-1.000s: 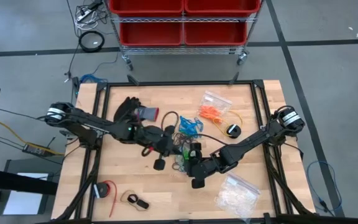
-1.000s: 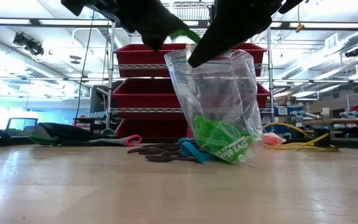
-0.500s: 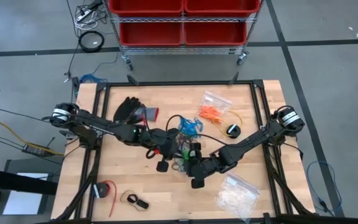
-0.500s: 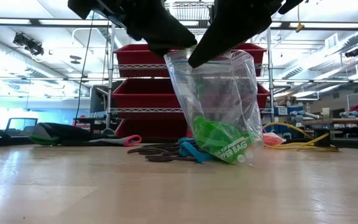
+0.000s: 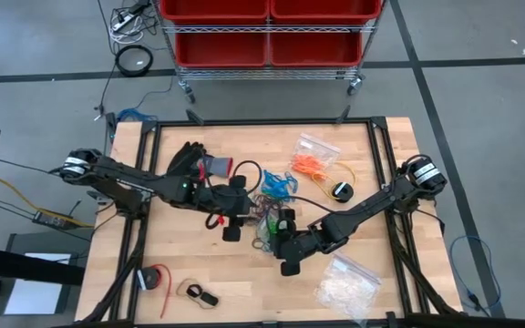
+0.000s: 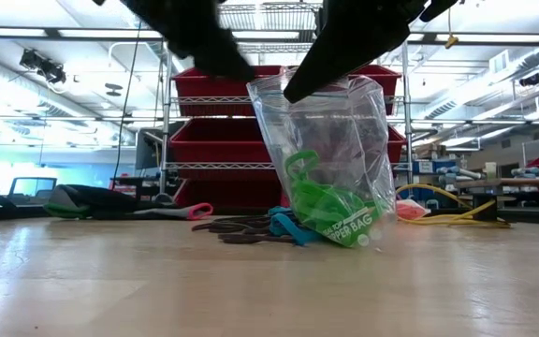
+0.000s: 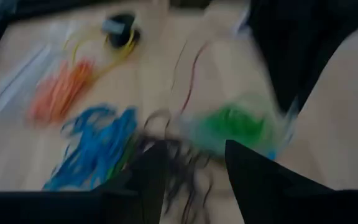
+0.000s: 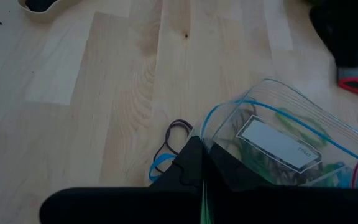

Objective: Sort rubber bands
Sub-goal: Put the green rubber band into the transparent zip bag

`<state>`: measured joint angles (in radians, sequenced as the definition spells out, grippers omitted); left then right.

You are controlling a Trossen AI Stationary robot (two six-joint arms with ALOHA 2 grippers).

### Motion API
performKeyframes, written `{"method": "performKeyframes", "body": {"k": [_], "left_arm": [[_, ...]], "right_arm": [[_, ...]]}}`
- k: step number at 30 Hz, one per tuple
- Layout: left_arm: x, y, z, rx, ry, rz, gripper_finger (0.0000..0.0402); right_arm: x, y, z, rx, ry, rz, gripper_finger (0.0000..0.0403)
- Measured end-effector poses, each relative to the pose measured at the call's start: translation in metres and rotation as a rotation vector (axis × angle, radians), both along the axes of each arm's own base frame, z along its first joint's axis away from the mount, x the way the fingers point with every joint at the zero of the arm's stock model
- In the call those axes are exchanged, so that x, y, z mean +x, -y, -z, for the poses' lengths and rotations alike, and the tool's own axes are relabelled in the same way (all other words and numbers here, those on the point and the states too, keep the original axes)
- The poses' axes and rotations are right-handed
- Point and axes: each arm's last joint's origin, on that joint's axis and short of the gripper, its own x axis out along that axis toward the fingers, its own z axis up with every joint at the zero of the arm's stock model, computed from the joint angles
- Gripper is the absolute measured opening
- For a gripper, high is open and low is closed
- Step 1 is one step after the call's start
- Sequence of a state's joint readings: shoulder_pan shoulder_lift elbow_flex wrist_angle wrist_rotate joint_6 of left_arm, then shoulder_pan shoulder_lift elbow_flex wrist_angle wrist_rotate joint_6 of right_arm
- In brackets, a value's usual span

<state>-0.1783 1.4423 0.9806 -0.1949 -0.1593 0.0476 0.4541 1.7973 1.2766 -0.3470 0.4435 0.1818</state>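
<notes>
A clear zip bag point(image 6: 330, 159) stands on the table with green rubber bands point(image 6: 330, 206) inside it. My right gripper point(image 6: 296, 89) is shut on the bag's top. My left gripper point(image 7: 194, 180) hangs open and holds nothing, up and left of the bag's mouth in the high view point(image 5: 242, 196). Loose on the wood beside the bag lie blue rubber bands point(image 7: 98, 146) and black rubber bands point(image 7: 173, 158). Orange rubber bands point(image 7: 61, 90) lie farther off, by a second clear bag point(image 5: 317, 148). My right gripper pinches the bag's top rim point(image 8: 209, 142) at one side of its open mouth, between its two fingers. The fingers slant down at it from above. The bag hangs upright below them, its bottom point(image 6: 344, 239) resting on the table.
A black glove point(image 5: 188, 159) lies at the far left. A yellow cable with a black end point(image 5: 340, 189) lies right of the bands. A clear bag of whitish pieces point(image 5: 347, 282) sits near right, a red and black item point(image 5: 153, 278) near left. Red bins point(image 5: 267, 32) stand beyond the far edge.
My left gripper held a green band at the bag's mouth and has let it go. The band has fallen into the bag and stands as a loop on the green heap. The gripper has drawn back toward the table's left. The bag has kept still.
</notes>
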Motion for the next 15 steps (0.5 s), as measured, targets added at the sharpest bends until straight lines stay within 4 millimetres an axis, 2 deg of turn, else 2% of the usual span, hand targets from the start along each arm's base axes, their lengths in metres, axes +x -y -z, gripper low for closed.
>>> {"method": "performKeyframes", "body": {"k": [3,7,11,15], "left_arm": [[-0.006,-0.002,0.006,0.027,-0.078,-0.035,0.0172],[-0.013,-0.008,0.027,0.064,-0.134,-0.128,0.0172],[-0.021,-0.019,0.052,0.032,-0.120,-0.274,0.0172],[-0.028,-0.027,0.075,-0.032,-0.101,-0.350,0.0173]], "right_arm": [[0.000,0.000,0.000,0.000,0.001,0.000,0.0000],[0.000,0.000,0.000,0.001,0.002,0.000,0.0000],[0.000,0.000,0.000,0.002,0.003,0.001,0.0000],[0.000,0.000,0.000,0.002,0.002,0.001,0.0000]]}}
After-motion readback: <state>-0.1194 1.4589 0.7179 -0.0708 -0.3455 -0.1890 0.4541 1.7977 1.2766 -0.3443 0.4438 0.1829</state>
